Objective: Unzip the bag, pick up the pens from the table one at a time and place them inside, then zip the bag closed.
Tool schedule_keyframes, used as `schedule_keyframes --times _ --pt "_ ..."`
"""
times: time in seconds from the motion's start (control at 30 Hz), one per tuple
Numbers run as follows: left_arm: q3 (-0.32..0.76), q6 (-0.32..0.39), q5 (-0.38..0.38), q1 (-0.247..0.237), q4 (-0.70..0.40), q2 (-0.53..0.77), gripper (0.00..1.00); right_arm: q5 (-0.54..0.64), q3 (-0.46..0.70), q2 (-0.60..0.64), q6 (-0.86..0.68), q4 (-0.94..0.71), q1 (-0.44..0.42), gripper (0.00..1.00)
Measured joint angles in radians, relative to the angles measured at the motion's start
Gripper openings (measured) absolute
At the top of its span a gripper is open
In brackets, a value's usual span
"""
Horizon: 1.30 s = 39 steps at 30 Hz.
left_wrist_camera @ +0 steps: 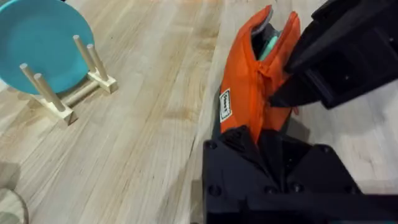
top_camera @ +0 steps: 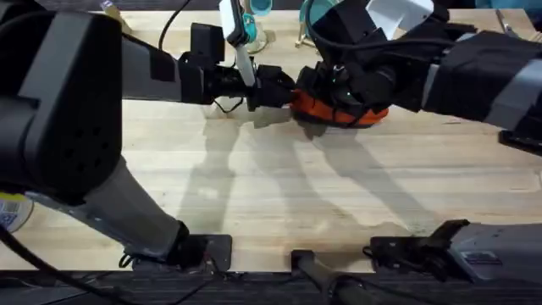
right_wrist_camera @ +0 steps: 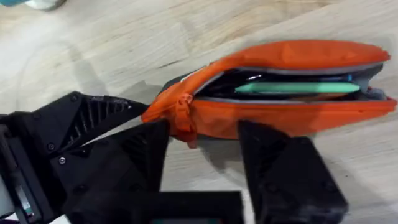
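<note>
One bag [right_wrist_camera: 280, 115], orange fabric, soft, gaping; left end effector [left_wrist_camera: 249, 140] clamps one end, right end effector [right_wrist_camera: 205, 134] open at zipper pull [right_wrist_camera: 185, 109].

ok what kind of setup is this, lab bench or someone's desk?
Likely a lab bench for robot manipulation tests: two arms bolted at the edge of a bare wooden table, with staged props, an orange bag holding a green pen and a teal plate in a wooden rack.
</note>
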Motion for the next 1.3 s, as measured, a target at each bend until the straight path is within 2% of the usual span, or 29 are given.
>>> schedule_keyframes --times 0.1,0.23,0.47,0.53,0.67,1.3 --pt "0.000 0.000 0.000 0.000 0.000 0.000 0.040 0.000 0.000 0.000 0.000 0.001 0.000 0.537" --pt "0.000 0.000 0.000 0.000 0.000 0.000 0.040 0.000 0.000 0.000 0.000 0.001 -0.003 0.431" --pt "0.000 0.000 0.000 0.000 0.000 0.000 0.041 0.000 0.000 0.000 0.000 0.004 -0.023 0.307" --pt "0.000 0.000 0.000 0.000 0.000 0.000 0.041 0.000 0.000 0.000 0.000 0.004 -0.024 0.243" --pt "0.000 0.000 0.000 0.000 0.000 0.000 0.041 -0.001 0.000 0.000 0.000 0.006 -0.024 0.055" --pt "0.000 0.000 0.000 0.000 0.000 0.000 0.041 -0.001 0.000 -0.013 -0.073 -0.001 -0.026 0.033"
